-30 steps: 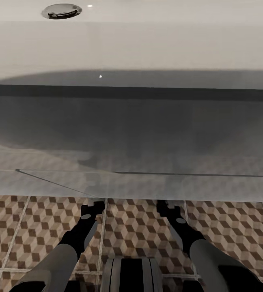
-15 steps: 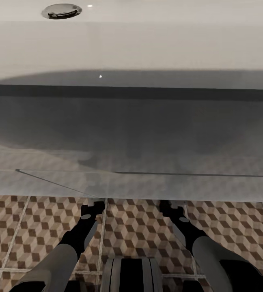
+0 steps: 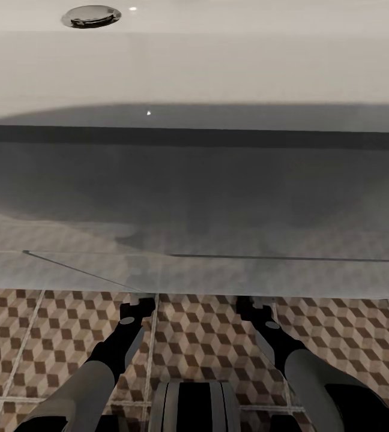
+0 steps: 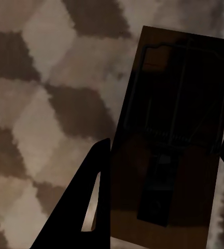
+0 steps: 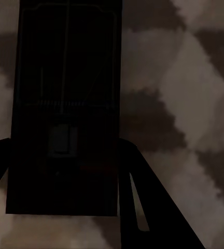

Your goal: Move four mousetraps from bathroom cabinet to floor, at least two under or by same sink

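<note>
Both arms reach down at the foot of the white sink [image 3: 194,66], whose front edge overhangs the bathroom floor [image 3: 206,336]; the step in hand looks like setting two mousetraps down beside it; best done by lowering each board flat onto the tiles before parting the fingers, so neither drops or tips. The left gripper [image 4: 164,155] is clamped on a mousetrap [image 4: 177,129], fingers against its long edges, cube-patterned tile close beneath; the right gripper [image 5: 60,150] likewise clasps a second mousetrap [image 5: 65,104], board between its fingers, just above the floor.
</note>
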Controlling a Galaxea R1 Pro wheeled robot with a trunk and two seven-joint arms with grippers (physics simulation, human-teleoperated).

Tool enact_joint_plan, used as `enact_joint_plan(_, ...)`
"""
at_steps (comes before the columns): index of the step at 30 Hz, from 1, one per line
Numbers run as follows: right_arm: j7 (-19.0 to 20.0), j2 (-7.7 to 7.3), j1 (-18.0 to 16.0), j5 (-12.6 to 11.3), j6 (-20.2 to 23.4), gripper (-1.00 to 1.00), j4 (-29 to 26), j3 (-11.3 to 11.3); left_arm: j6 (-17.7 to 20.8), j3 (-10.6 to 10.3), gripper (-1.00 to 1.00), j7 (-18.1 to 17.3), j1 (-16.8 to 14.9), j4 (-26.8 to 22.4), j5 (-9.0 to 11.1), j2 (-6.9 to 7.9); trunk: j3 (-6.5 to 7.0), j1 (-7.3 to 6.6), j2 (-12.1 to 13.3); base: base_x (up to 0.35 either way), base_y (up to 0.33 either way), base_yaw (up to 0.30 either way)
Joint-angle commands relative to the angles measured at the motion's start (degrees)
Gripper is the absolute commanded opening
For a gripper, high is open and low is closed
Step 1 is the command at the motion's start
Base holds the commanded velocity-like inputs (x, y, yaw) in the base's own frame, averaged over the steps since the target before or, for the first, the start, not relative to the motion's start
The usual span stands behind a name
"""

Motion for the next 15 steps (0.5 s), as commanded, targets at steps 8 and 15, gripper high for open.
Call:
enact_joint_plan(8,0.20,0.06,-0.01,0.09,-0.14,-1.00,0.06,-0.40,0.24,0.31,-1.00,0.11,-0.01,-0.05,-0.59,-0.07,-0.03,-0.01,-0.01,0.000,0.000,0.000)
enact_joint_plan(15,0.76,0.04,-0.03,0.04,0.51,-1.00,0.06,-0.40,0.24,0.31,-1.00,0.11,-0.01,0.06,-0.60,-0.07,-0.03,-0.01,-0.01,0.000,0.000,0.000)
